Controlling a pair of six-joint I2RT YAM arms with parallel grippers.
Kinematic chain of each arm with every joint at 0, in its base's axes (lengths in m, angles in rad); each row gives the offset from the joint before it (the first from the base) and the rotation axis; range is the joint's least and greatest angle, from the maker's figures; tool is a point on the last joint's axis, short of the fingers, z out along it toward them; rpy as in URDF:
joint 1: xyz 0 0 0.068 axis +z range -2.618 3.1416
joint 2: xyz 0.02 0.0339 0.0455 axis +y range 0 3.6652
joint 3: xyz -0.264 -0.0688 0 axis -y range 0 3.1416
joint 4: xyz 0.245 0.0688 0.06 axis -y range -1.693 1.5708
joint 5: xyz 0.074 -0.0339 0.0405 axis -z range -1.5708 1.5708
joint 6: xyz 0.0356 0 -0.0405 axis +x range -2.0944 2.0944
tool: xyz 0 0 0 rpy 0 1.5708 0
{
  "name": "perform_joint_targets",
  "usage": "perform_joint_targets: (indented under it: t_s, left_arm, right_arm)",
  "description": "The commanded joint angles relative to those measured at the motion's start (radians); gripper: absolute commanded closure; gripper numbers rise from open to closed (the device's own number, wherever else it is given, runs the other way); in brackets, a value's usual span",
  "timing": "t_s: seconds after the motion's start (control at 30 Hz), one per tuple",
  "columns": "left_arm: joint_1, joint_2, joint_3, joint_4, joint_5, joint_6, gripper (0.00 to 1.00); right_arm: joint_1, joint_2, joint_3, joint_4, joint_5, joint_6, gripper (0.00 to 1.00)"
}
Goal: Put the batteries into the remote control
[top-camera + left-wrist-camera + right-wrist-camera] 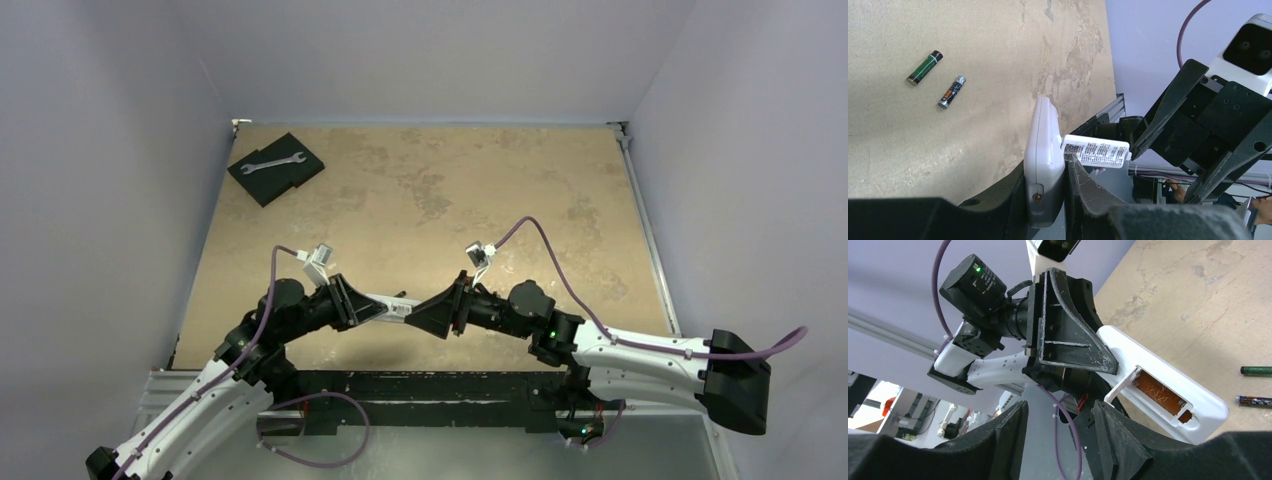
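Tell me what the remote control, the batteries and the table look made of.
Remote control: smooth white plastic, slight sheen, rounded edges. Green battery and dark battery: likely metal cells in glossy printed wrap. Table: matte, mottled tan board, maybe laminate.

left arm (190, 400) and right arm (650, 350) angled inward, left pincer (372, 305) clamped shut, right pincer (418, 318) facing it, jaws parted

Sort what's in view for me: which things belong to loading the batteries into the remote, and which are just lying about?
Part of the job:
- remote control, its orange-lined bay open
- white cover piece sticking out beside that bay
- two batteries, side by side, not yet loaded

Lying about:
- wrench
- black pad under it, at the far left corner
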Motion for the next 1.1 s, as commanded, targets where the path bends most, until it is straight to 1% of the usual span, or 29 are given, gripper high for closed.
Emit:
perform_joint_targets:
  t_s: [0.0,0.27,0.4,0.9,1.07]
  left_arm:
    - [-0.006,-0.007,0.017,0.056,0.01,0.004,1.0]
    - [-0.005,-0.005,0.004,0.046,-0.006,0.012,1.0]
    - [-0.005,0.007,-0.016,0.074,-0.001,0.009,1.0]
    - [-0.005,0.137,-0.046,0.158,0.0,0.055,1.0]
    - [-0.005,0.193,-0.046,0.194,-0.001,0.075,1.0]
  right_arm:
    - [0.002,0.001,0.027,0.025,0.002,0.003,0.41]
    - [0.002,-0.01,0.017,-0.011,0.036,0.001,0.41]
    - [0.002,0.001,0.005,-0.014,0.049,0.009,0.41]
    - [0.002,0.074,-0.041,0.04,0.062,0.029,0.41]
    - [0.002,0.098,-0.046,0.025,0.092,0.024,0.4]
